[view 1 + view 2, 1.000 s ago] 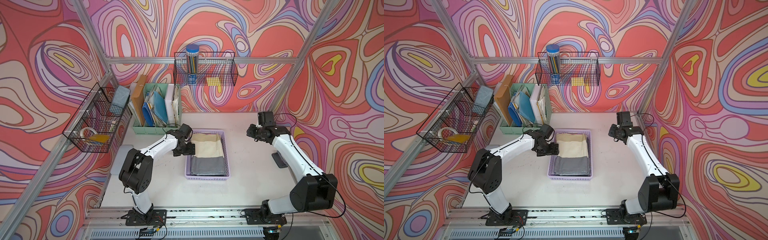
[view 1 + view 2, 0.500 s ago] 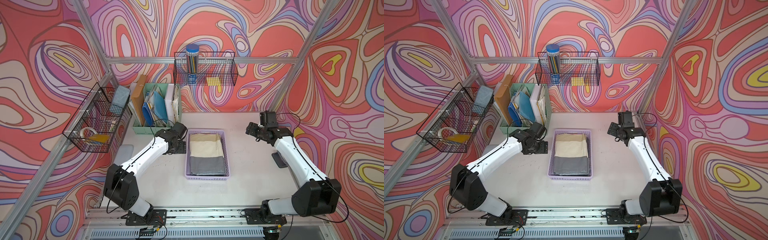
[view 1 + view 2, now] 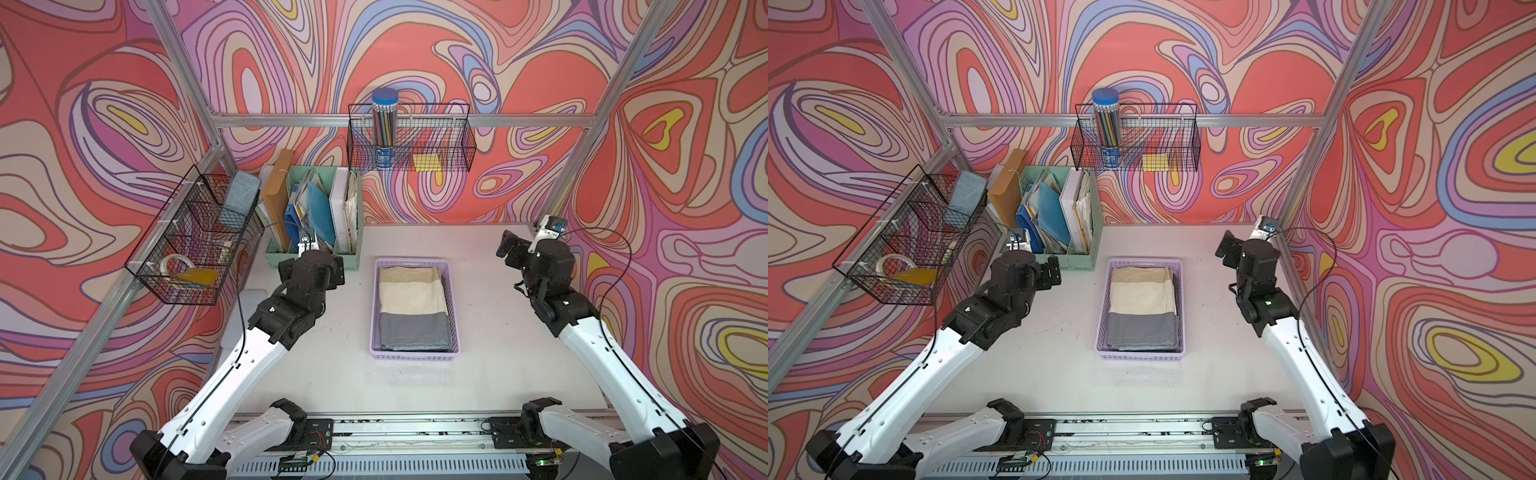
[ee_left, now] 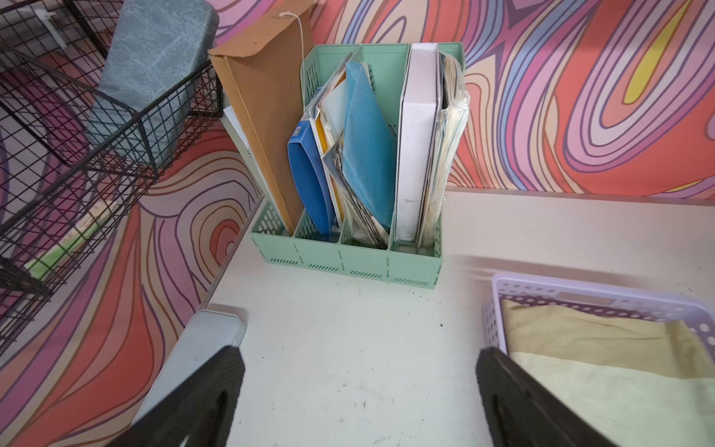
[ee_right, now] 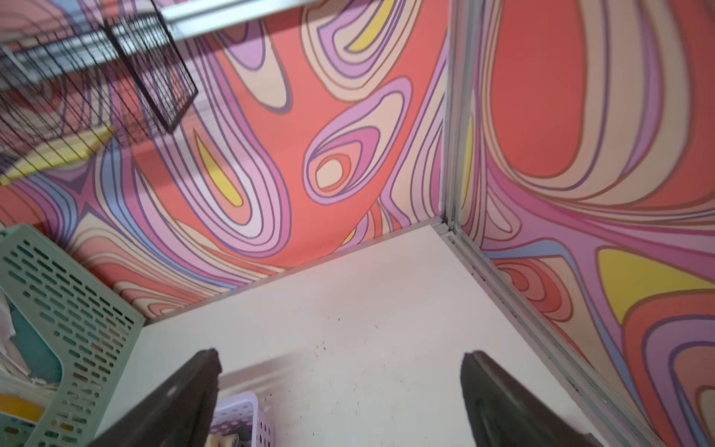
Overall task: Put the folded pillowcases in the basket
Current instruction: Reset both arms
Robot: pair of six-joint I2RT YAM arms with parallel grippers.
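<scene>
1. The folded pillowcase (image 3: pixel 413 297) lies flat inside the basket (image 3: pixel 413 357), which sits mid-table (image 3: pixel 490 332). In both top views the cloth fills the floor nearly wall to wall, cream toward 12 o'clock and grey toward 6 o'clock. I cannot tell whether that is one piece or two.
2. My left gripper (image 4: pixel 358 360) hangs at about 10 o'clock from the basket, jaws spread wide with nothing between them. Its wrist view shows bare table below and the basket's corner just beside one finger.
3. My right gripper (image 5: pixel 340 360) sits at about 2 o'clock from the basket, well apart from it. It is likewise spread and empty, and faces the back corner.
4. No cloth drapes over the rim, so I judge the placing done.
5. If I had to take it up again, I expect it to be light, soft and limp. It is not fragile, but it would likely sag and come unfolded if I caught a single layer.
6. I would pinch through all layers at a folded edge, one gripper at each corner of a short end, and lift level.
7. The basket looks light and could slide if the cloth drags on its wall.
8. The green file organiser (image 4: pixel 348 267) stands at 11 o'clock, near my left gripper, so I mind it when moving.
</scene>
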